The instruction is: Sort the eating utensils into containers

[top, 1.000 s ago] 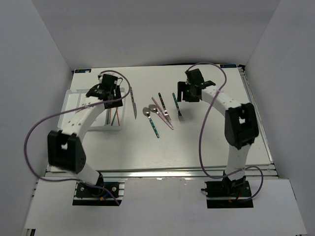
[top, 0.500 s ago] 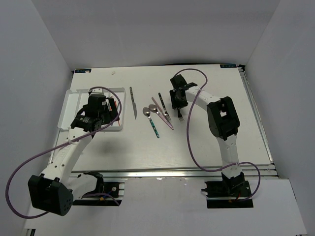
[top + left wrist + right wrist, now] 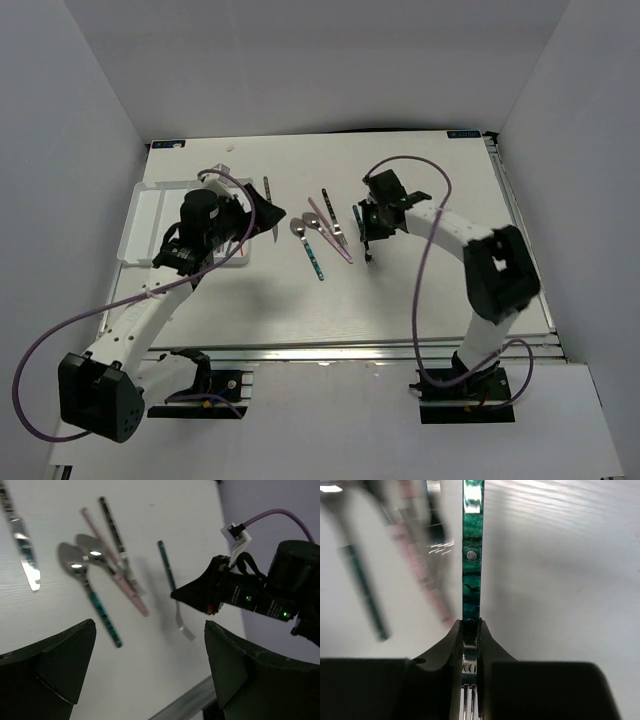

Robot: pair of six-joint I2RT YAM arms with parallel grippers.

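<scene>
The right arm (image 3: 450, 222) bends low, right gripper (image 3: 470, 626) pinching the teal fork (image 3: 472, 580), seemingly lifted; left gripper (image 3: 150, 630) hovers wide.

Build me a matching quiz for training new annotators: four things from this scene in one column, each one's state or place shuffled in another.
1. left gripper
2. right gripper
3. knife
4. white tray

A. shut on the teal-handled fork
B. at the left edge of the table
C. open, empty
D. lying just left of the spoons

Pairs: 1-C, 2-A, 3-D, 4-B
</scene>
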